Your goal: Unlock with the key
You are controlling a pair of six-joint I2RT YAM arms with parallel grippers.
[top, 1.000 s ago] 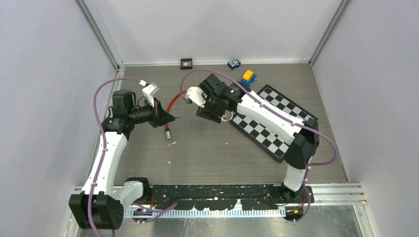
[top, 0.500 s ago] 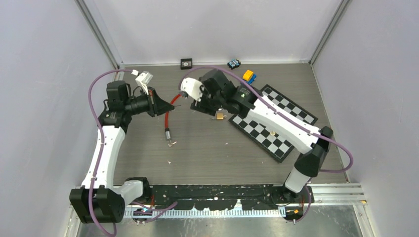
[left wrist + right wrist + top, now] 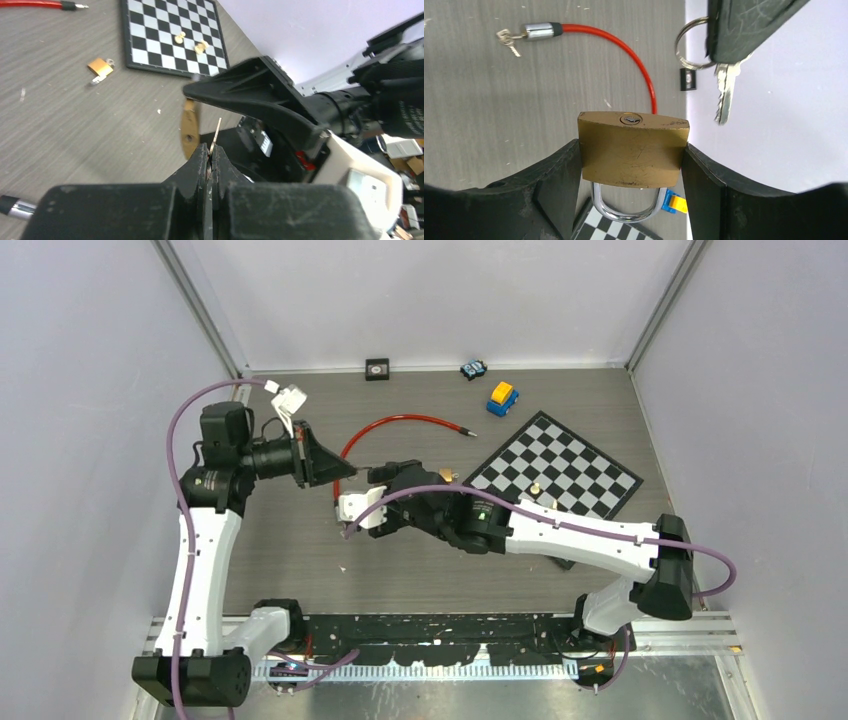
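Status: alignment stage, with insertion not yet made. At the left of the overhead view, the left gripper (image 3: 333,469) is pinching the key (image 3: 723,95) with its jaws fully closed on the head. In the right wrist view the blade is hanging tip-down at the upper right, and the key ring (image 3: 690,46) is showing beside the finger.

Toward the centre, the right gripper (image 3: 631,172) is clamping the brass padlock (image 3: 633,150) by the two side edges of its body. Its jaws are standing wide to take the body, with the shackle pointing toward the wrist and the keyhole (image 3: 630,119) facing outward. The shackle is appearing closed.

The key tip is hanging to the right of the keyhole and apart from it. By judgement, the following steps are remaining:
- bringing the blade over the slot
- inserting
- turning
- freeing the shackle

A second, smaller padlock (image 3: 100,67) is lying on the table at the upper left of the left wrist view, near the chessboard (image 3: 170,35). No brand, label or lettering is showing clearly enough to read
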